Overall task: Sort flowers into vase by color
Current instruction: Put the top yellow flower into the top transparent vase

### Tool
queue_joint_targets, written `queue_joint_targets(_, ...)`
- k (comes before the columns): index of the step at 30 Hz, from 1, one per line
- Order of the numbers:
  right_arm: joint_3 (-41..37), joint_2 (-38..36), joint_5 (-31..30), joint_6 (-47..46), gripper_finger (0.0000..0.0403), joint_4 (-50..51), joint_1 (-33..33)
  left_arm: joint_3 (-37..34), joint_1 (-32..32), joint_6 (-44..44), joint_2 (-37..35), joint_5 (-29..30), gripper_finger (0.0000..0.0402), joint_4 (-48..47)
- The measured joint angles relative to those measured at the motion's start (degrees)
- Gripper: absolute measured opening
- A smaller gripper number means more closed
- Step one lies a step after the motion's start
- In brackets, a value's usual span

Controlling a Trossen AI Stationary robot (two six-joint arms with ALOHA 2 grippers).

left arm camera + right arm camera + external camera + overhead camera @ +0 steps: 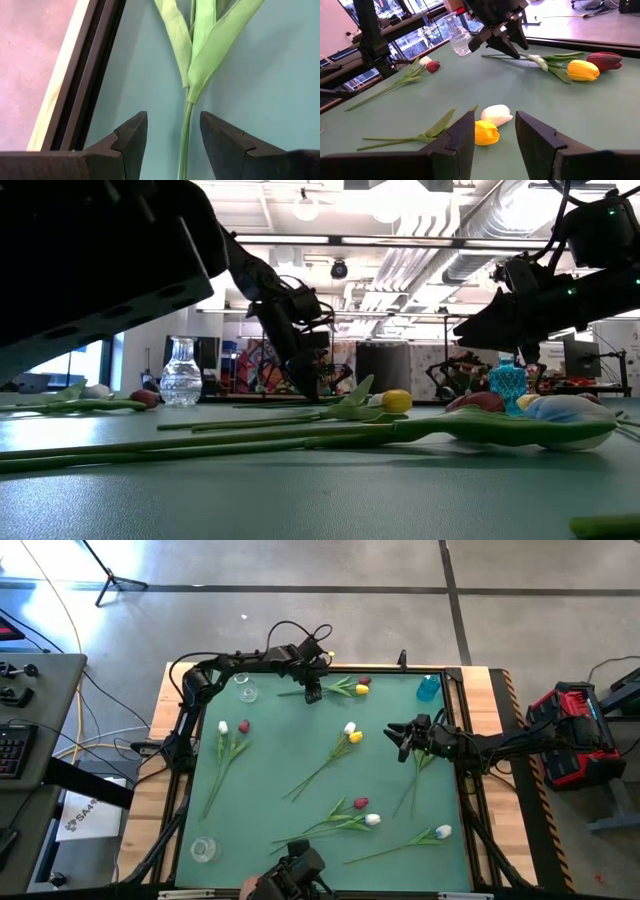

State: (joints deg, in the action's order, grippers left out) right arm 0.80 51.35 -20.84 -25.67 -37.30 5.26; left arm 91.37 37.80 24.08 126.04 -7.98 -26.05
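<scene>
Artificial tulips lie scattered flat on the green mat. A yellow tulip [361, 689] and a dark red tulip [364, 680] lie by the far edge. My left gripper [313, 695] is low over their stems, open. In the left wrist view its fingers [132, 137] stand on either side of two green stems [185, 132] without touching them. My right gripper [398, 738] hovers open just right of a yellow and white pair [352, 732]. The right wrist view shows the white head [496, 114] and the yellow head [486, 132] just ahead of its fingers.
A clear glass vase [246, 690] and a blue vase [428, 687] stand at the far edge, and another clear vase [203, 849] at the near left. More tulips lie at the left [232, 728], near middle [365, 812] and near right [442, 832]. A dark frame [95, 75] borders the mat.
</scene>
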Motion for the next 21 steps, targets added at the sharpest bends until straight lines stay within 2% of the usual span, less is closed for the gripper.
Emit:
queue_joint_targets(11,0.0,0.0,0.0,-1.1,0.0131,0.2,0.0,0.1,0.0,1.1,1.6,-0.3,0.0166,0.6)
queue_joint_targets(21,0.0,0.0,0.0,-1.1,0.0131,0.8,0.0,0.1,0.0,0.7,1.6,-0.5,0.0111,0.6)
